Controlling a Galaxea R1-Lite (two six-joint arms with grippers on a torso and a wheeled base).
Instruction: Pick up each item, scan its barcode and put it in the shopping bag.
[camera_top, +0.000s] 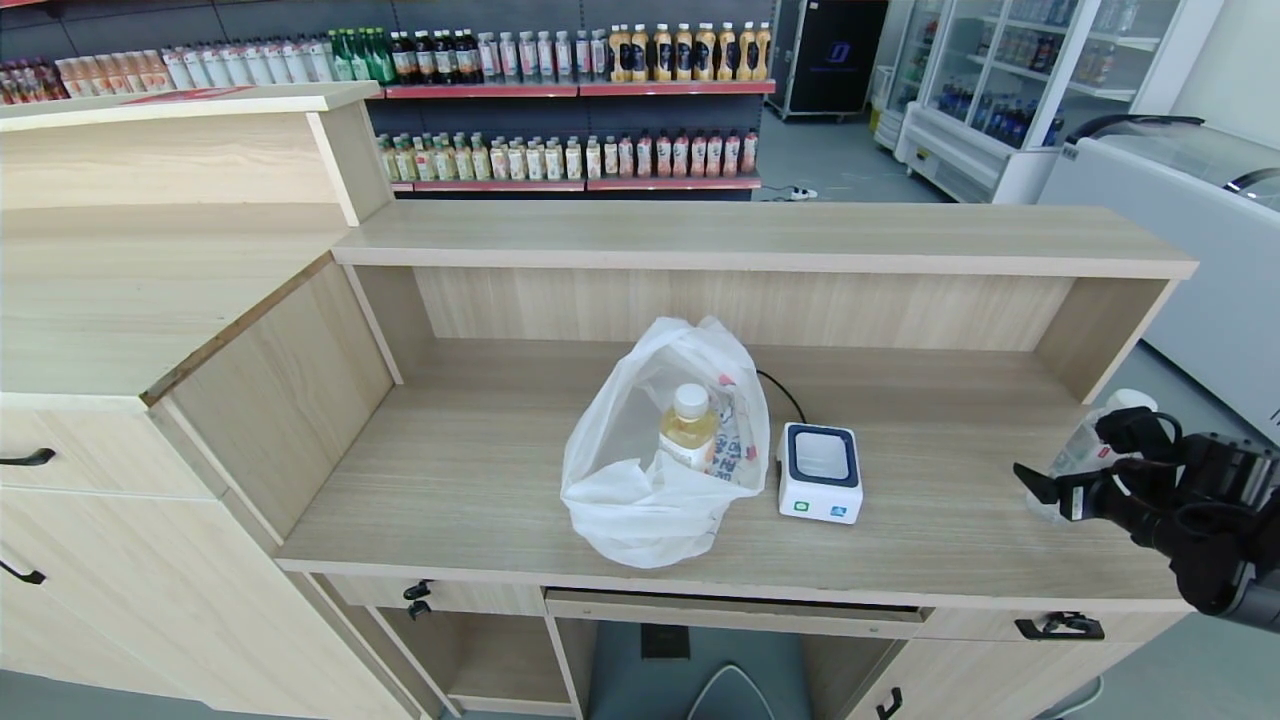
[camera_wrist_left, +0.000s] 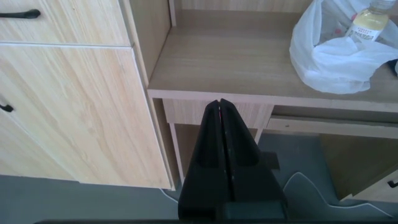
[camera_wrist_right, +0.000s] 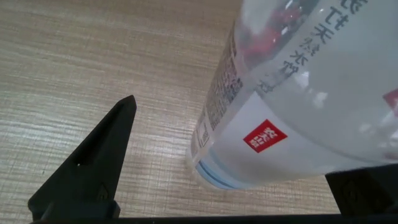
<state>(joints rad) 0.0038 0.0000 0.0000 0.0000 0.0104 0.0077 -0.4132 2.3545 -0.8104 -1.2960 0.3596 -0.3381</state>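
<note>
Presently, the left gripper (camera_wrist_left: 219, 102) hangs above counter level on the left, well apart from the goods, its two black fingers pressed flat together. On the pale wooden counter (camera_top: 950, 540) stands a white, thin plastic shopping bag (camera_top: 610, 480), mouth open, with a yellow-drink bottle with a white cap (camera_top: 688, 425) upright inside. Just beside the bag sits a small white box scanner with a dark window (camera_top: 820, 472). Far right stands a clear plastic water bottle with a printed label (camera_top: 1085, 445), upright. The right gripper (camera_top: 1065, 448) straddles it, fingers spread wide, one side showing a gap. Judgement: the bottle appears full, hence fairly heavy, smooth and somewhat yielding; grip it mid-body, on the label band.
</note>
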